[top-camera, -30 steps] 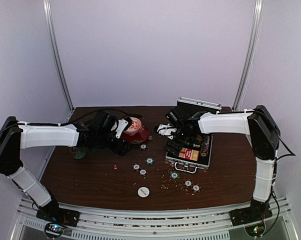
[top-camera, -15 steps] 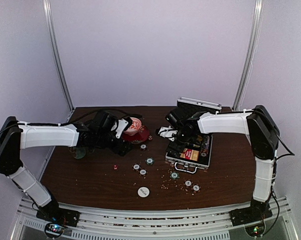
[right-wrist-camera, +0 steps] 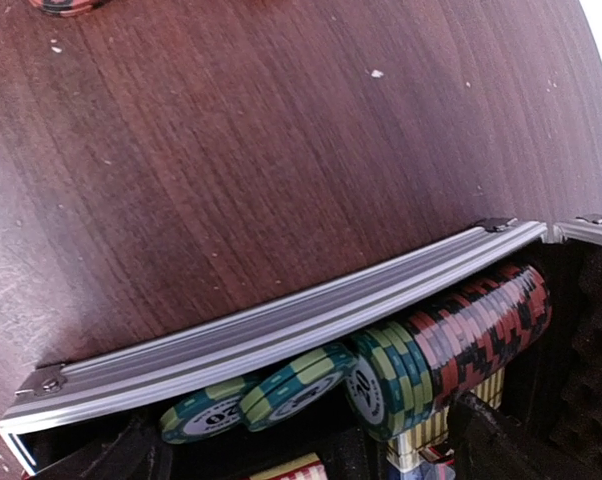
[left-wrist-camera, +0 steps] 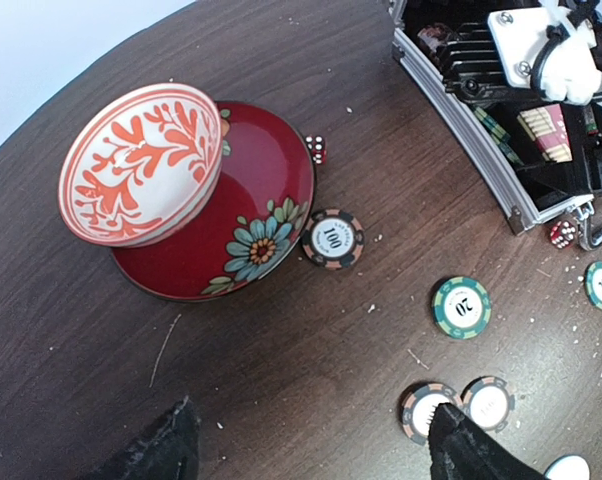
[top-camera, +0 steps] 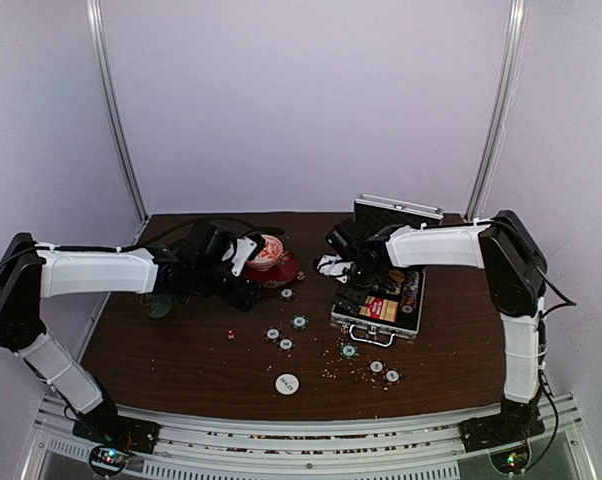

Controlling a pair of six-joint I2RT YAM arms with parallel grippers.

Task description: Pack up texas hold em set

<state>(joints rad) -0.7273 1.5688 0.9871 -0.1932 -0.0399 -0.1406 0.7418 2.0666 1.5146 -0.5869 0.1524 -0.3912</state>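
The silver briefcase [top-camera: 406, 322] lies open at the right, lid [top-camera: 398, 211] raised, with the red-yellow card box [top-camera: 379, 307] inside. My right gripper [top-camera: 353, 280] is open inside the case's left end. In the right wrist view its fingers straddle green chips [right-wrist-camera: 291, 385] and a red-black chip row [right-wrist-camera: 481, 320] behind the rim [right-wrist-camera: 281, 330]. My left gripper [left-wrist-camera: 311, 455] is open and empty above the table, near two loose chips [left-wrist-camera: 426, 410]. A 100 chip [left-wrist-camera: 332, 238], a 20 chip [left-wrist-camera: 460, 307], red dice [left-wrist-camera: 317, 148] and the white disc [top-camera: 287, 383] lie loose.
The red-white bowl [left-wrist-camera: 141, 160] leans tilted on its red saucer [left-wrist-camera: 231, 240] just beyond my left gripper. Several more chips [top-camera: 376, 367] lie in front of the case. A dark round object [top-camera: 161, 305] sits under the left arm. Crumbs dot the table.
My right gripper has shifted slightly down and right inside the case. The left arm has not moved.
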